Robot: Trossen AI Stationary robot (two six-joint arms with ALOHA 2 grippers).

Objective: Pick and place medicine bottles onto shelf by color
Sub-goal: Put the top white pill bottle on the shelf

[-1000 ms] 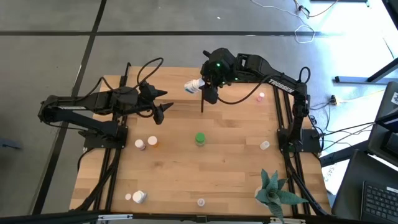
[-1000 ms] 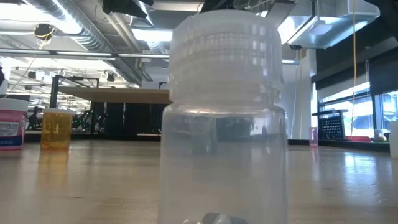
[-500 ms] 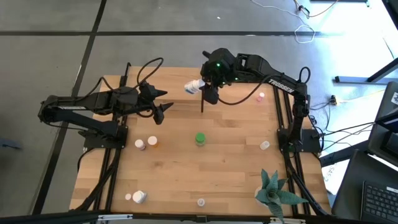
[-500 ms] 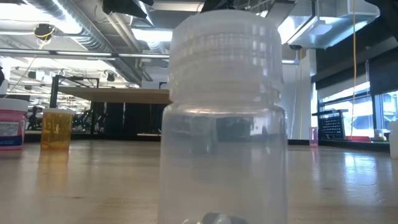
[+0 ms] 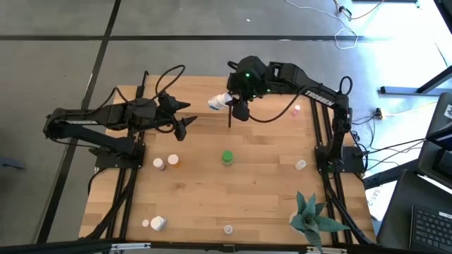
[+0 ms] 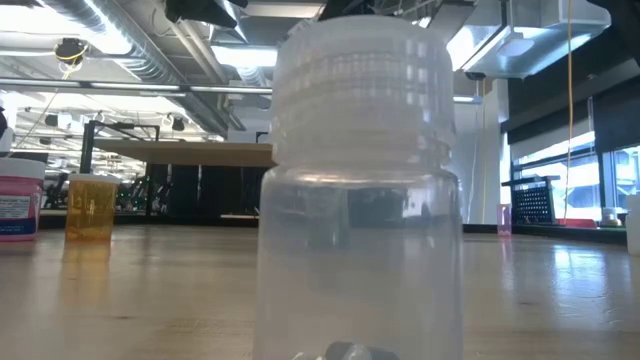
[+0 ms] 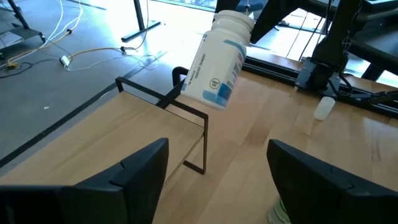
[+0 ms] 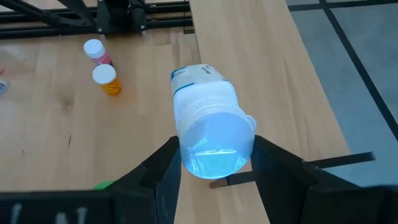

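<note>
A white medicine bottle (image 5: 219, 101) is held tilted (cap end clamped) by the right gripper (image 5: 232, 101) above the shelf (image 7: 163, 99), while the left gripper (image 5: 185, 116), fingers parted and empty, is kept nearby.

A white medicine bottle (image 5: 220, 101) with a blue-and-white label hangs tilted in the air, pinched at its cap end by the right claw (image 5: 233, 101), above the far end of the shelf (image 7: 163, 103), whose thin black posts (image 5: 229, 116) rise from the table. The green bottle (image 5: 227, 156) stands upright mid-table. A pink bottle (image 5: 160, 164) and an orange one (image 5: 173, 161) stand side by side nearer the left arm. A small pink bottle (image 5: 296, 109) and a clear one (image 5: 301, 165) sit toward the right edge. Another clear bottle (image 6: 362, 190) stands at the near edge, and two white ones (image 5: 154, 223) lie near the front left corner.
</note>
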